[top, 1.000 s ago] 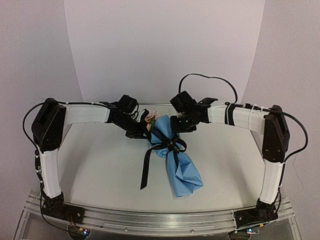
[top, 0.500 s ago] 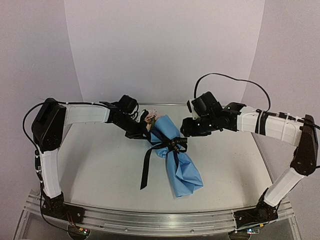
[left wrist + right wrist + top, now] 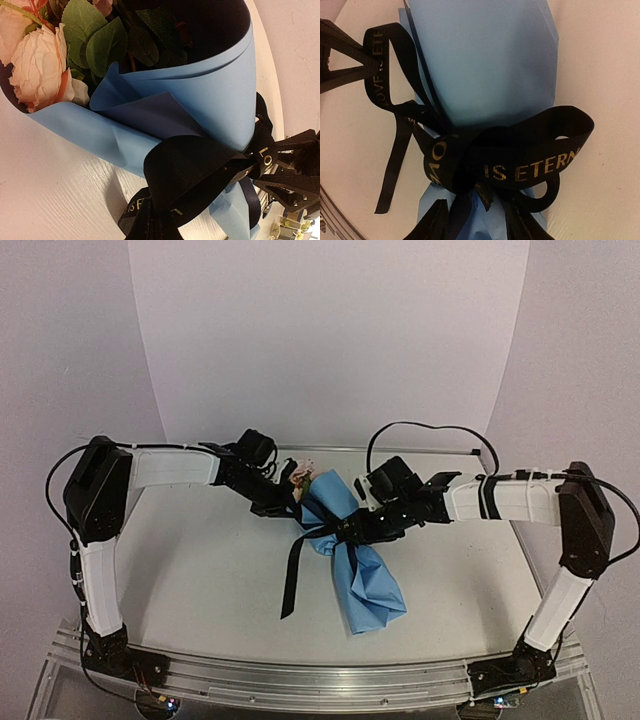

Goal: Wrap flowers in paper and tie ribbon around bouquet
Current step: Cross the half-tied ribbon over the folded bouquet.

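Reading this as bow-dressing: bouquet (image 3: 345,540) lies flat mid-way across the table (image 3: 200,580), nearer its far edge, with the ribbon (image 3: 290,575) already knotted round its waist. Left gripper (image 3: 283,505) sits at the mouth end, closed tight. It is probably anchoring a ribbon run so the bundle can't slide; its fingertips are in sight, pinching the black ribbon loop. Right gripper (image 3: 350,531) is at the knot (image 3: 465,165), jaws partly apart, fingers (image 3: 432,222) straddling the tails, clamped on nothing I can see. Long axis runs diagonal: flowers (image 3: 303,472) point to the far edge, slightly left, and the paper (image 3: 372,590) tail points to the near edge, rightward.
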Available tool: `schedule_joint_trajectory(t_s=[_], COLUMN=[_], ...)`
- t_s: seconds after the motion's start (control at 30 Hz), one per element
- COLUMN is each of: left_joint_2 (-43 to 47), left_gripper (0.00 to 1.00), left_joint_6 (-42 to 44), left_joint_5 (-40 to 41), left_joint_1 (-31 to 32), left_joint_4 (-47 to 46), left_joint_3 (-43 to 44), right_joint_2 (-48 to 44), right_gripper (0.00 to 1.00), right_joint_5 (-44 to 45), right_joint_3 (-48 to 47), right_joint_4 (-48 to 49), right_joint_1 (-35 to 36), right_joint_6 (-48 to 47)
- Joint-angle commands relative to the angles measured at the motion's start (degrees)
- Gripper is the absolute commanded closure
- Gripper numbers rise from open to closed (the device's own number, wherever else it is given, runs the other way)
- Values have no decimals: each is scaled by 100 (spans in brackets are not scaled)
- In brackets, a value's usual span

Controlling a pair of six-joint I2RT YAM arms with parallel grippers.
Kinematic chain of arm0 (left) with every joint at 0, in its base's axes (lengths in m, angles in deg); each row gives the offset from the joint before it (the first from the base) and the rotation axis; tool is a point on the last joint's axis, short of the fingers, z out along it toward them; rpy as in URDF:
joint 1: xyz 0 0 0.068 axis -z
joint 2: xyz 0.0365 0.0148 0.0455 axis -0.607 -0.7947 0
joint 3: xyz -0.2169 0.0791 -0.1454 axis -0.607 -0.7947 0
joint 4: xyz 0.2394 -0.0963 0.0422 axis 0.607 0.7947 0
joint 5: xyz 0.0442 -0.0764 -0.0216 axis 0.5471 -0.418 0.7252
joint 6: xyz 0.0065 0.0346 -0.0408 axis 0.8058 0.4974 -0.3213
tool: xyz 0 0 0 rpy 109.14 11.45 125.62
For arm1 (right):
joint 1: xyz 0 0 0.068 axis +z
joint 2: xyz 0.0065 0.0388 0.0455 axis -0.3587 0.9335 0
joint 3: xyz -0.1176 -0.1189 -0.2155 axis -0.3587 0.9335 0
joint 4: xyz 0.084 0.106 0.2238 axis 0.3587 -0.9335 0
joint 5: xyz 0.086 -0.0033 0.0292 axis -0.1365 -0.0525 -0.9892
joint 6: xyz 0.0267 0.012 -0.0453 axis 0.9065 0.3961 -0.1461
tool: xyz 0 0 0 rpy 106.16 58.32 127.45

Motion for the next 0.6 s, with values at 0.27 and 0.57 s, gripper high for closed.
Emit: schedule_joint_trajectory(t_s=[0.27,0.57], left_joint_2=[21,196], left_gripper=[99,96], left_joint_6=[-33,-314], left_joint_5=[46,137], left_joint_1=[11,10], left_joint_4=[-50,-393], left_joint_3=[227,-101], right_joint_2=[438,191], right_gripper=[65,94], right_joint_5=[206,398], right_joint_3=[-304,-246], right_joint_4=[294,288], right_joint_1=[11,12], right_joint_6=[-67,74])
